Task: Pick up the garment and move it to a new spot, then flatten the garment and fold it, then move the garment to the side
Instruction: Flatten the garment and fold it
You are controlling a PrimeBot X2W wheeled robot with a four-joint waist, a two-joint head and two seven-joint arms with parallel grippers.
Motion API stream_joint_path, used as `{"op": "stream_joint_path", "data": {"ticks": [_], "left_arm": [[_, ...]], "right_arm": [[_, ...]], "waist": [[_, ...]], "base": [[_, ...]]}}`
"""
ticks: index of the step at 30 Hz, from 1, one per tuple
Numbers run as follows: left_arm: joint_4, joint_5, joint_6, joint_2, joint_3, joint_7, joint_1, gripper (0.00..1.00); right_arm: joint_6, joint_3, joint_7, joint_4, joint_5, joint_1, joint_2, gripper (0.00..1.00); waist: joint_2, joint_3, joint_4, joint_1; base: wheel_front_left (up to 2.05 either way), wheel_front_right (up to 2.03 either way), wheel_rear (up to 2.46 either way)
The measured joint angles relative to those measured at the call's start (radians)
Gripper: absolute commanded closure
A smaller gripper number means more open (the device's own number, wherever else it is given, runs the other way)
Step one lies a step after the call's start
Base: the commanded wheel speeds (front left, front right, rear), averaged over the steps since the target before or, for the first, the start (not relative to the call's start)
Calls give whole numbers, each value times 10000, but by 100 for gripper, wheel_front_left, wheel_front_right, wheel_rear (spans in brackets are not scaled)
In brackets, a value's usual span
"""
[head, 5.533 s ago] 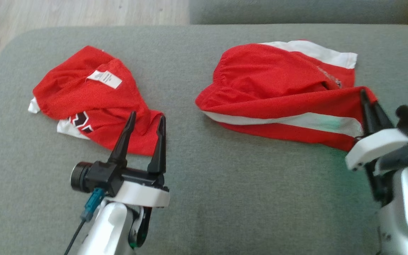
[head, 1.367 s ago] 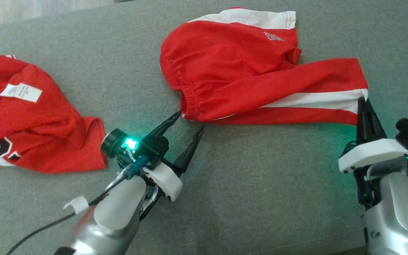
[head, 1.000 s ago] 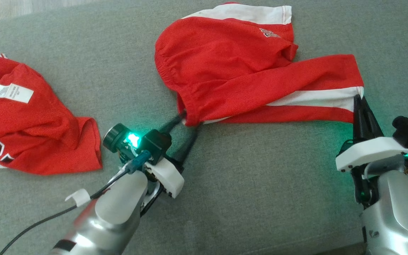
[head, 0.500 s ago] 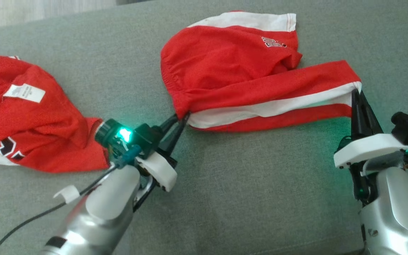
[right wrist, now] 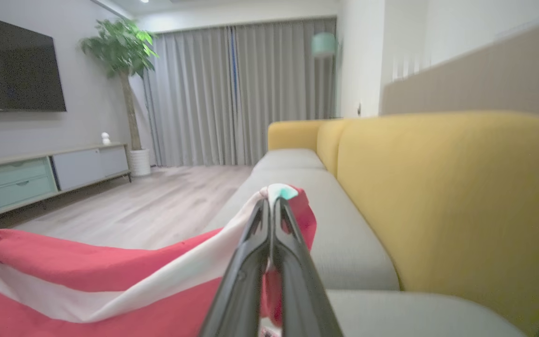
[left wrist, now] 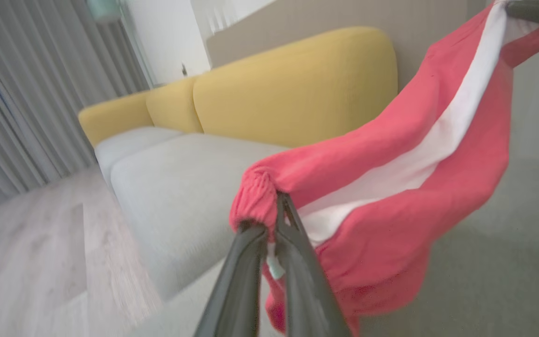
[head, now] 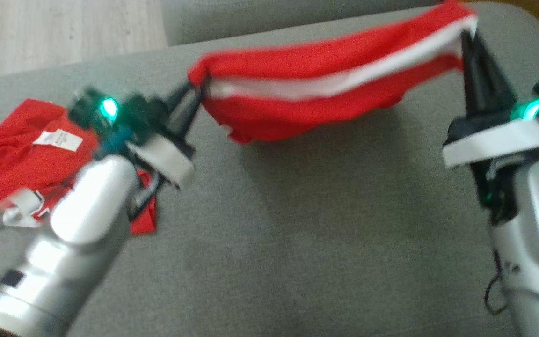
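The garment (head: 297, 93), red with a white stripe and a gathered waistband, hangs stretched in the air above the grey cushion (head: 321, 224). My left gripper (head: 195, 93) is shut on its waistband corner; the left wrist view shows the gripper (left wrist: 276, 208) pinching the gathered red edge of the garment (left wrist: 391, 196). At the far right my right gripper (head: 468, 35) is shut on the other end, where the white stripe stops. In the right wrist view that gripper (right wrist: 272, 206) clamps the garment (right wrist: 110, 281), which sags away to the left.
A second red mesh garment (head: 26, 154) with a white tag lies crumpled on the cushion at the left, partly under my left forearm. A yellow sofa back (right wrist: 438, 187) rises behind the grey seat. Wood floor (head: 63, 32) lies beyond the cushion's far left edge.
My left gripper closed on the waistband corner. Both grippers then rose and lifted the garment off the cushion, pulling it taut between them. The head camera has also shifted.
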Motion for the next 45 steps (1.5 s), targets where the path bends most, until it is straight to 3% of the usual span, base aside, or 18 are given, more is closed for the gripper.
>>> {"op": "stream_joint_path", "data": {"ticks": [7,17,28,35,40,45], "left_arm": [[-888,-882,-2,723,125,947,-1282,100],[-1710,-1377,21,1195,176,1354,-1332,100],[-4596,-1779,1014,1764,318,1417,592,100],[-6253,-2355,1643,1902,721,1770,971,100],[-6130,-2621,1567,1918,679,2351,888,100],[-4495,-2836,932,1789,648,2763,-307,100]], "right_arm": [[0,535,357,-428,652,-1215,-585,100],[0,905,504,-378,1193,-1268,-961,100],[0,336,1114,-2180,1285,693,-1118,100],[0,-364,1797,-3381,1103,1360,-1005,100],[0,-318,2596,-3179,1312,1313,-759,100],[0,387,2915,-1599,1348,-462,-953,100]], "waist": [[0,-651,151,0],[0,-1340,412,0],[0,-1579,504,1],[0,-1459,422,0],[0,-1003,345,1],[0,-127,266,3]], "base": [[0,0,0],[0,0,0],[0,0,0],[0,0,0],[0,0,0],[0,0,0]]}}
